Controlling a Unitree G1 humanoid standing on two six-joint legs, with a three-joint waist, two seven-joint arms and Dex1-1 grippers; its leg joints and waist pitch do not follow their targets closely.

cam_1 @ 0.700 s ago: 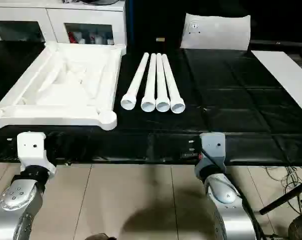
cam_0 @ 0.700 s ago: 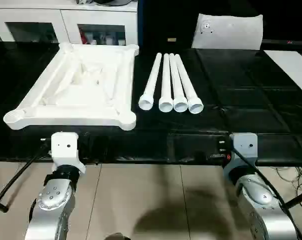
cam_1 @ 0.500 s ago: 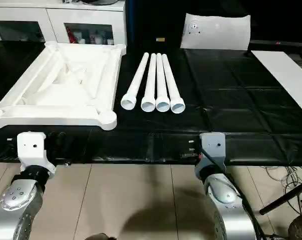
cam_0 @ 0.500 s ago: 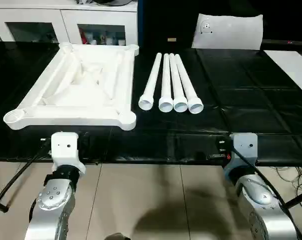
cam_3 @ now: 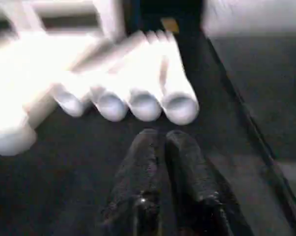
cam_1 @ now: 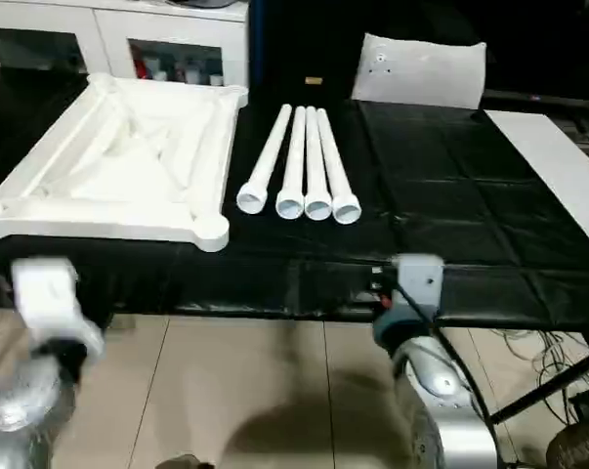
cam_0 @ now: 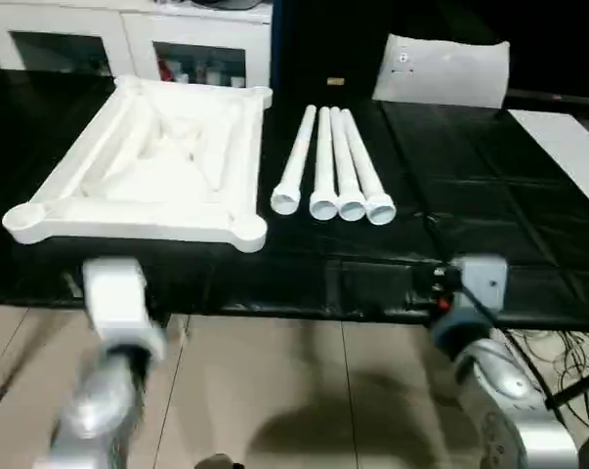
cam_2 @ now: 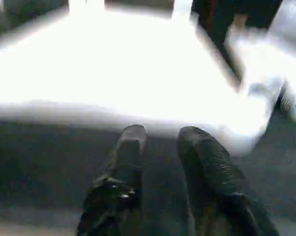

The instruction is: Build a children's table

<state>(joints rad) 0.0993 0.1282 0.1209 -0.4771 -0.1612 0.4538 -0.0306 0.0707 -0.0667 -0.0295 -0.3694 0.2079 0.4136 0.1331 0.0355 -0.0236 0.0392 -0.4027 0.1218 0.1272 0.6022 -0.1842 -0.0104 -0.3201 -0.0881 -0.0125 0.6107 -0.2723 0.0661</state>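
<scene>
The four legs (cam_0: pixel 333 164) look light, stiff and smooth – best gripped mid-length. The right tool (cam_3: pixel 160 142) is clenched empty; the left tool (cam_2: pixel 160 140) is released, facing the tabletop (cam_0: pixel 152 171).

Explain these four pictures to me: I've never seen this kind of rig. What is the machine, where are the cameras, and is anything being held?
It is a humanoid robot. The two wide pictures come from its head, looking down over its silver forearms at a black work table. The two close pictures come from wrist cameras, looking along each claw.

On the table lies a white tabletop, underside up, and beside it four white legs side by side.

The left claw is a little open; the right claw is shut. Both hold nothing.
</scene>
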